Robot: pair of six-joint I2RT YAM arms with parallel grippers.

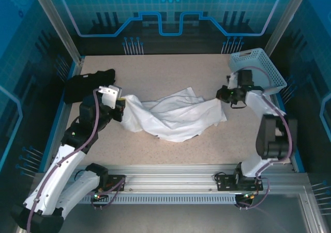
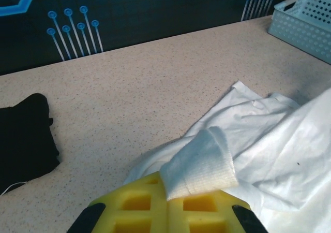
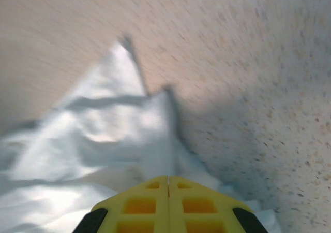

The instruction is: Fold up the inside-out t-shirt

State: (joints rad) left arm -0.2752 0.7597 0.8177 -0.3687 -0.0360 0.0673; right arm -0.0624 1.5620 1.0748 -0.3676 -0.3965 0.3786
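Note:
The inside-out t-shirt lies crumpled and white across the middle of the table, stretched between both grippers. My left gripper is at its left end, shut on a folded, ribbed edge of the cloth, which sticks up from between the yellow fingertips. My right gripper is at the shirt's right end. In the blurred right wrist view the yellow jaws are pressed together, and the white cloth rises in a ridge straight into their tip.
A black folded garment lies at the back left, close behind my left gripper. A pale blue-white basket stands at the back right, just behind my right arm. Blue walls enclose the table.

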